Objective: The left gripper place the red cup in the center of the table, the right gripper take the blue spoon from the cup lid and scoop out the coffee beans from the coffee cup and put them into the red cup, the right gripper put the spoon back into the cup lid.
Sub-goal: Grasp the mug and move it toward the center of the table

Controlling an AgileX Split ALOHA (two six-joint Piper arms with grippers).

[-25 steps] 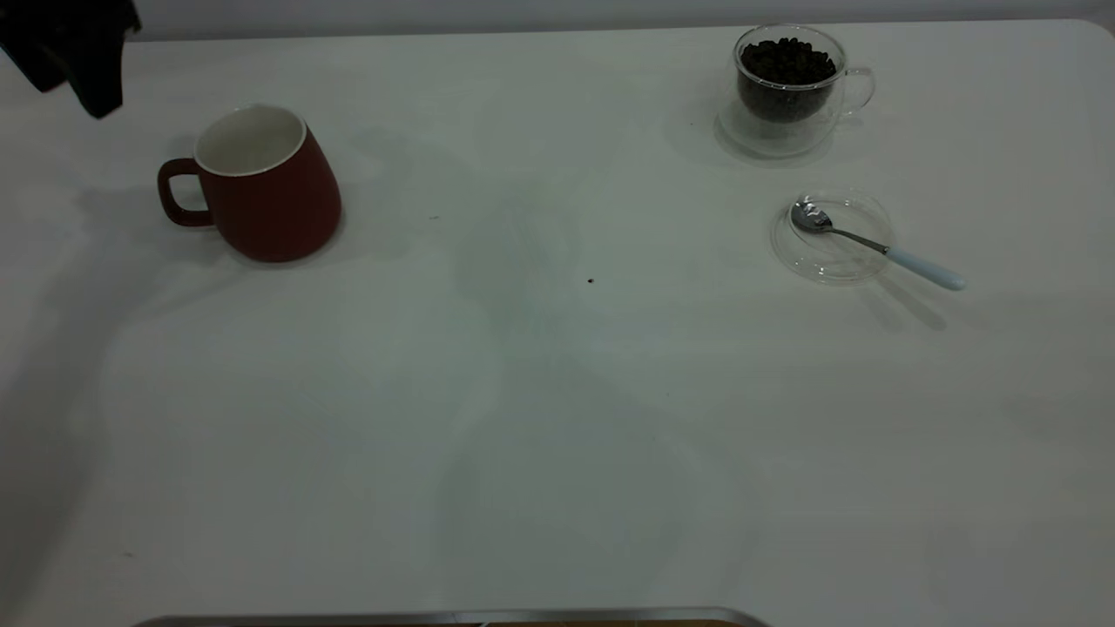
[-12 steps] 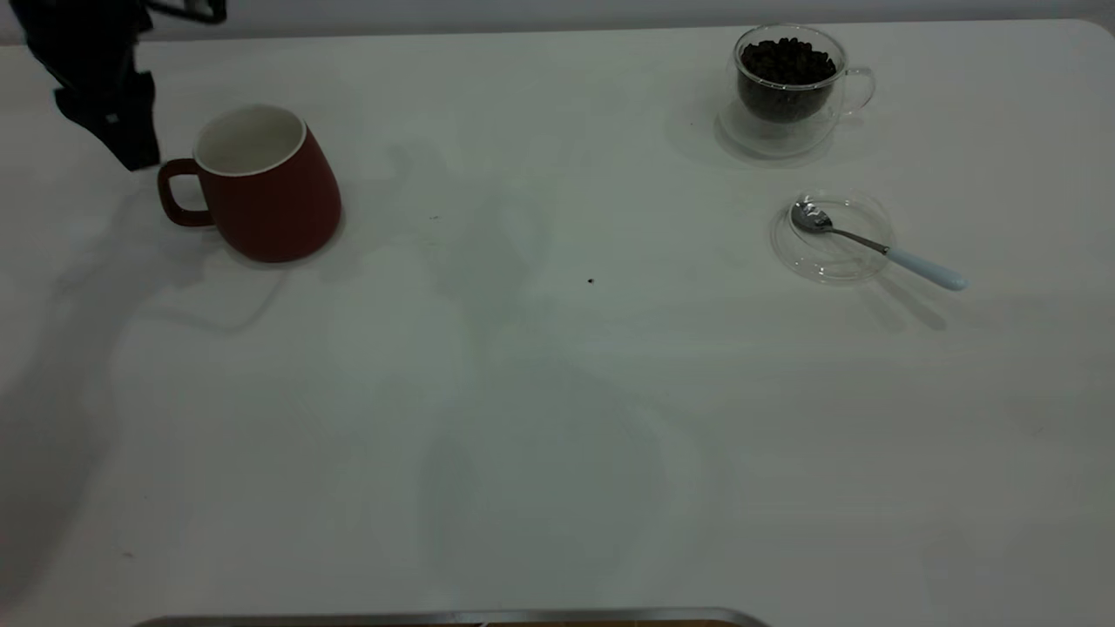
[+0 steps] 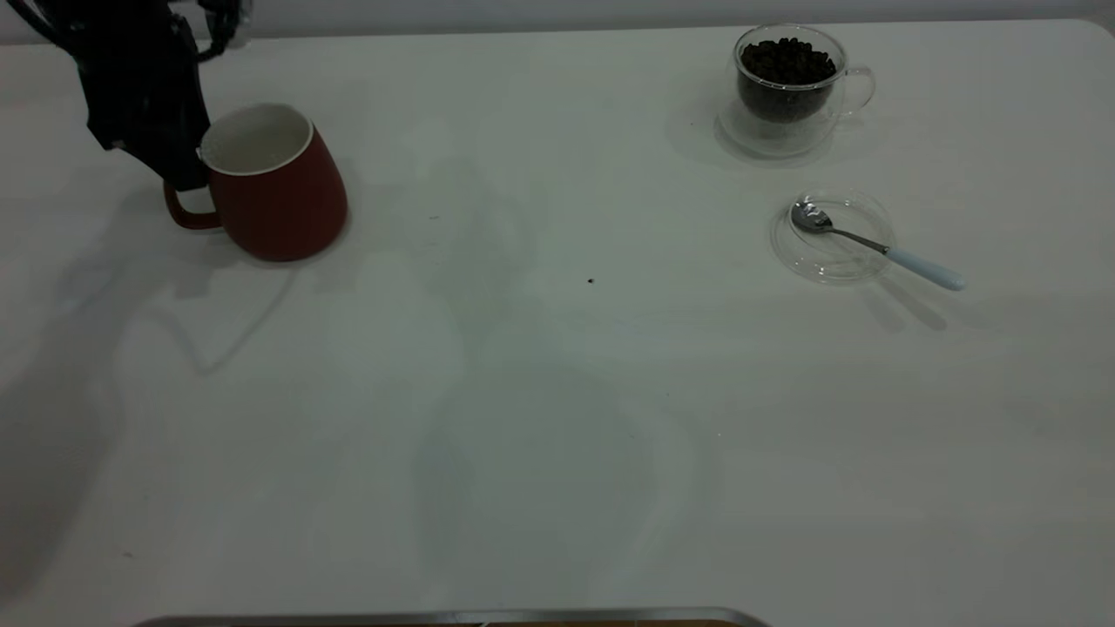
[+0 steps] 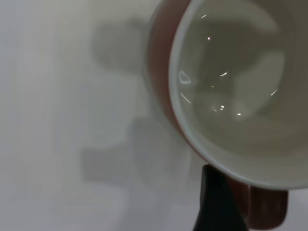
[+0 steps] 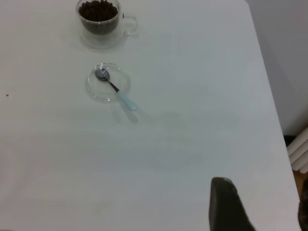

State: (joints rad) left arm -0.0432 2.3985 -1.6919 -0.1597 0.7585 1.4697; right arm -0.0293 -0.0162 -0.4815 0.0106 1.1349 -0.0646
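Note:
The red cup (image 3: 279, 187) stands at the table's (image 3: 557, 418) far left, white inside, handle toward my left gripper (image 3: 179, 165). The left gripper is open at the handle; in the left wrist view one black finger (image 4: 216, 204) lies beside the handle (image 4: 267, 209) under the cup's rim (image 4: 192, 139). The coffee cup (image 3: 788, 87) with coffee beans (image 3: 787, 61) stands at the far right. The blue spoon (image 3: 880, 248) lies with its bowl in the cup lid (image 3: 832, 252). My right gripper (image 5: 264, 211) is open, high above the table, far from the spoon (image 5: 118, 91).
A single dark bean or speck (image 3: 591, 280) lies near the table's middle. A metal edge (image 3: 453, 618) runs along the near side. In the right wrist view the table's edge (image 5: 269, 96) and a white radiator (image 5: 301, 149) show.
My left gripper has come down and to the right from the far left corner to the red cup's handle. The cup has shifted slightly to the right.

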